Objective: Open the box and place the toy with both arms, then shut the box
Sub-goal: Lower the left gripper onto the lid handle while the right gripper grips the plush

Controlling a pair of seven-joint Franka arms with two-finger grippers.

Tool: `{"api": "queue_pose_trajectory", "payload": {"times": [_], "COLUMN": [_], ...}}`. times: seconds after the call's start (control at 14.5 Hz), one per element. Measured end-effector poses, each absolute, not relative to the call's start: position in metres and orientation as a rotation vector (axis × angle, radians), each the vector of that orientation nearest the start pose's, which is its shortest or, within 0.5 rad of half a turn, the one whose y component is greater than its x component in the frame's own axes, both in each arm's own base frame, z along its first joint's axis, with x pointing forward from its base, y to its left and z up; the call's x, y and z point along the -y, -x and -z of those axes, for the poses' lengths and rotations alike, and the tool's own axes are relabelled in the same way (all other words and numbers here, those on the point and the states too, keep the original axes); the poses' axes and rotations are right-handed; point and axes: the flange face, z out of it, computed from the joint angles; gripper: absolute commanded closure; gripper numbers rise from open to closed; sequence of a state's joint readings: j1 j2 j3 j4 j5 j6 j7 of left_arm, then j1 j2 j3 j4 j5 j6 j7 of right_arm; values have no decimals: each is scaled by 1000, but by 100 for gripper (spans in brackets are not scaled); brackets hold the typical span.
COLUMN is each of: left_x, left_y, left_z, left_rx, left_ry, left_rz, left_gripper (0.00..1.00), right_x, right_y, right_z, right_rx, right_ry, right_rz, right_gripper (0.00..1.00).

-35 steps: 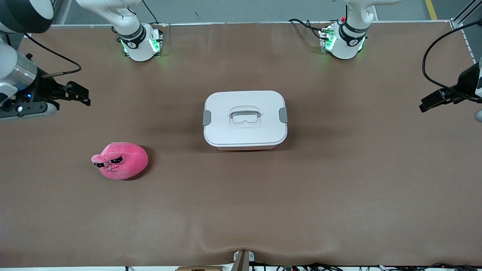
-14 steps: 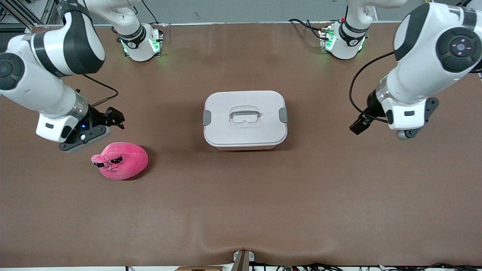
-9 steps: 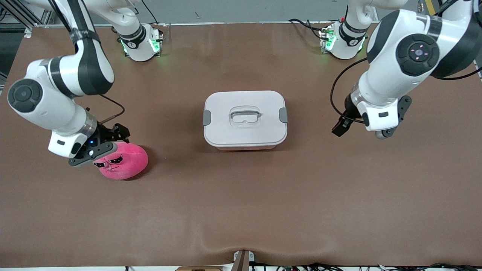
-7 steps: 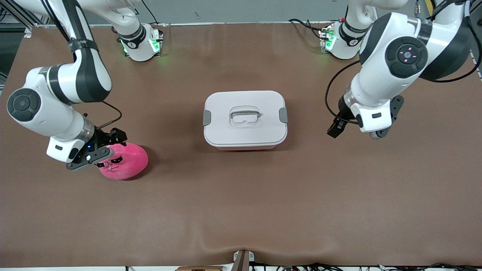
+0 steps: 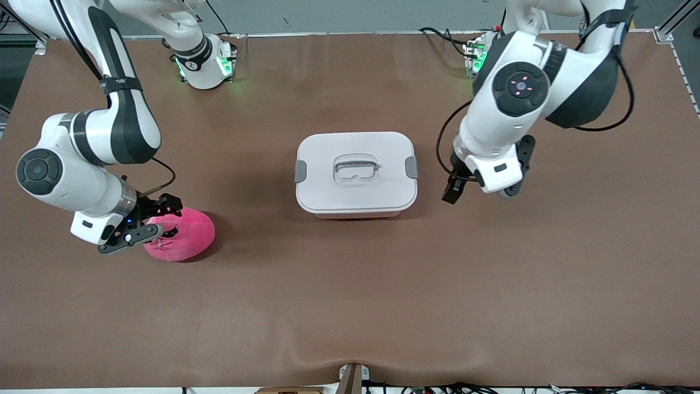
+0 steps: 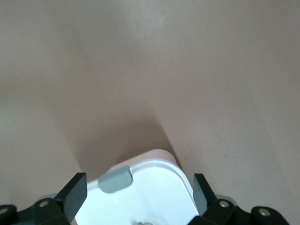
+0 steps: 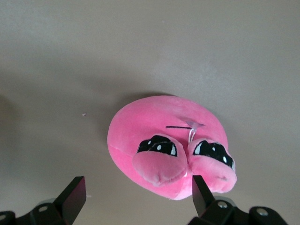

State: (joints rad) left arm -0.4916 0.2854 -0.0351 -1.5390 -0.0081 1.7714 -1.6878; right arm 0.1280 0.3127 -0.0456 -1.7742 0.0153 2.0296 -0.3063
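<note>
The box (image 5: pixel 355 191) stands closed at mid-table, with a white lid, grey side clips and a recessed handle. The pink plush toy (image 5: pixel 188 236) lies on the table toward the right arm's end, nearer the front camera than the box. My right gripper (image 5: pixel 167 210) is open and high over the toy's eye end. In the right wrist view the toy (image 7: pixel 164 131) lies just ahead of the open right gripper (image 7: pixel 138 197). My left gripper (image 5: pixel 453 190) is open, high above the box's clip at the left arm's end. In the left wrist view the clip (image 6: pixel 115 178) and the lid corner (image 6: pixel 159 187) show between the fingers of the left gripper (image 6: pixel 138 194).
The brown table mat (image 5: pixel 350 306) is bare nearer the front camera. The two arm bases (image 5: pixel 205 63) stand along the edge farthest from the front camera. A small bracket (image 5: pixel 353 377) sits at the table edge nearest the front camera.
Both arms swung in from the table's ends. The right gripper came down over the toy. The left gripper moved in above the box's clip.
</note>
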Motion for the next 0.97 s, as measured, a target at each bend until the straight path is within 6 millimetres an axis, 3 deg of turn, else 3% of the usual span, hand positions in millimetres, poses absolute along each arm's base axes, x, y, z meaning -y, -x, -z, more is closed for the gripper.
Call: {"api": "queue_pose_trajectory", "payload": {"times": [0.48, 0.76, 0.97], "left_x": [348, 381, 393], "left_y": [-546, -535, -532], "left_z": [-469, -444, -435], "left_rx": [1828, 1874, 1888], "left_ry": [2480, 2426, 2413], "left_rz": [-67, -67, -66], "left_gripper": [0, 0, 0], "right_x": [-55, -54, -53], "right_y": [-633, -633, -634], "right_z": [-362, -354, -350], "right_rx": [596, 594, 592], "right_ry": [3077, 3076, 3076], "right_rz": [-109, -126, -131], "right_gripper": [0, 0, 0]}}
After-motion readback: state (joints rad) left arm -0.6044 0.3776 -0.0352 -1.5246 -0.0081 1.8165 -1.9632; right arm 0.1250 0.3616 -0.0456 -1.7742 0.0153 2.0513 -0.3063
